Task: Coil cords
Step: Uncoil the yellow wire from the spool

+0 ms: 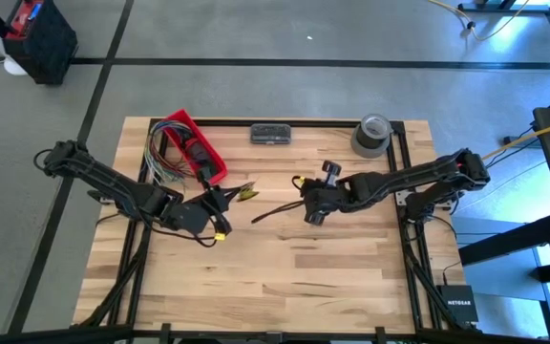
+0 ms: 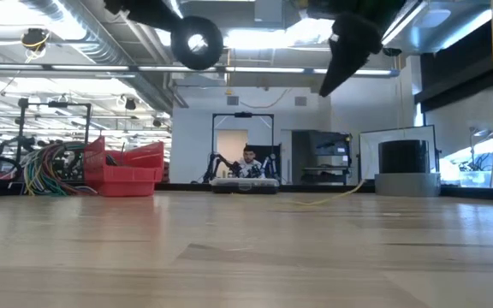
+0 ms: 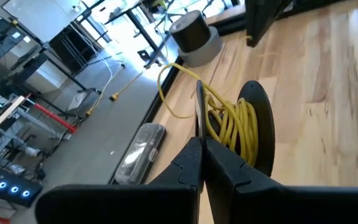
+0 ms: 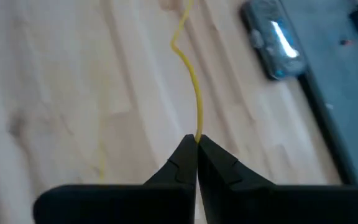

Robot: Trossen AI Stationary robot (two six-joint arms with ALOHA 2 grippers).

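My right gripper (image 4: 196, 140) is closed to a pinch on the cord (image 4: 194, 93); the yellow strand enters right at the fingertips and runs away over the table (image 4: 61, 74) in a kinked line. In the high view this gripper (image 1: 311, 212) sits near the table's middle.

My left gripper (image 3: 201, 144) is also closed. A thin dark edge rises from between its tips, so I judge it pinches the spool's rim. Just beyond lies the coil (image 3: 232, 124): several yellow loops bunched against a dark disc (image 3: 260, 124). From above, this gripper (image 1: 220, 229) is left of centre, near the red bin (image 1: 191, 143).

Step in hand, as I read it: winding, with one end of a working span held and part of the cord already looped.

Next move calls for bringing the right-held length toward the coil and laying another loop without pulling the existing ones loose.

Cord: thin, yellow, limp, wavy where free; the span between the grippers is barely visible from above. The tape roll (image 1: 372, 134) stands at the far edge, well apart.
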